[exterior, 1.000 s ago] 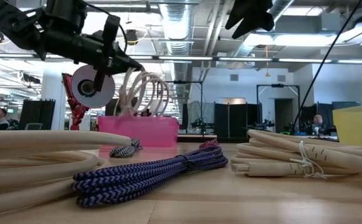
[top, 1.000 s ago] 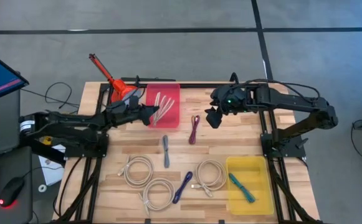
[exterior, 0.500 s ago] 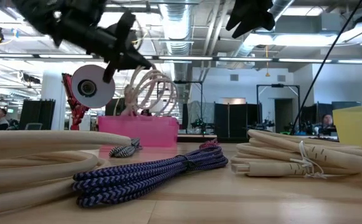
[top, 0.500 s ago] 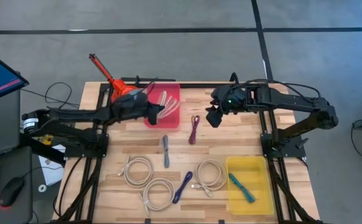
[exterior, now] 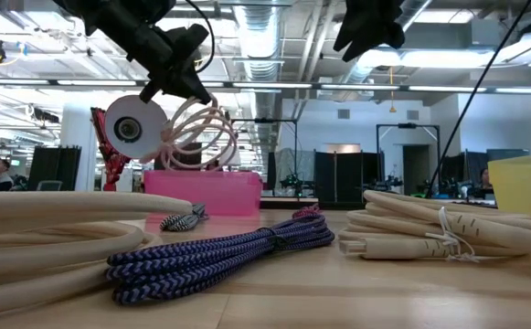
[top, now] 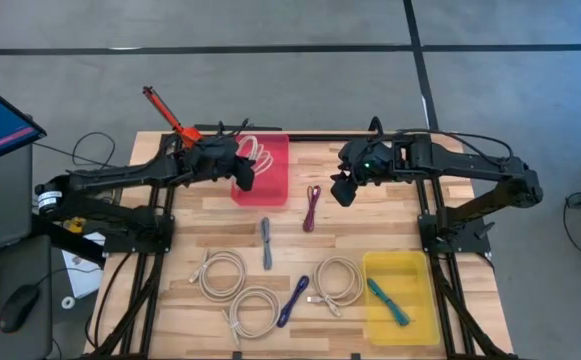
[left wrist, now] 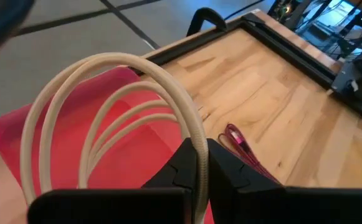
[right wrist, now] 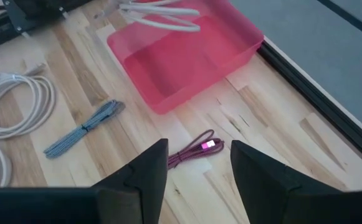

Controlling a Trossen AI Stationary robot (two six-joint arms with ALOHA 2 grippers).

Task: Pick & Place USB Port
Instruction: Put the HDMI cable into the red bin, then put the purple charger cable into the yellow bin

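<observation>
My left gripper (top: 242, 168) is over the pink bin (top: 270, 185) at the table's far middle, shut on a coiled cream cable (top: 258, 152). In the low view the coil (exterior: 196, 132) hangs under that gripper (exterior: 185, 84), its lower end at the bin's rim (exterior: 212, 175). My right gripper (top: 342, 190) hovers open above and just right of a magenta cable (top: 311, 208) lying flat on the wood. In the right wrist view that cable (right wrist: 192, 150) lies ahead of the open gripper (right wrist: 196, 177). My left gripper pinches the cream coil at one spot on its outer loop (left wrist: 199, 149) between its two fingers. It comes slanting down from the table's left. The loops (left wrist: 100, 106) fan out ahead of the fingers over the pink bin (left wrist: 15, 134); whether they touch the bin floor I cannot tell.
Three cream coils (top: 222, 272) (top: 255, 308) (top: 338, 280), a grey cable (top: 267, 243) and a purple cable (top: 292, 298) lie on the near half. A yellow bin (top: 415, 322) at near right holds a teal cable (top: 388, 302). A red-orange tool (top: 175, 125) leans at far left.
My left gripper has risen and swung toward the table's far edge, turning as it went, still shut on the cream coil. The coil went with it toward the far end of the pink bin.
</observation>
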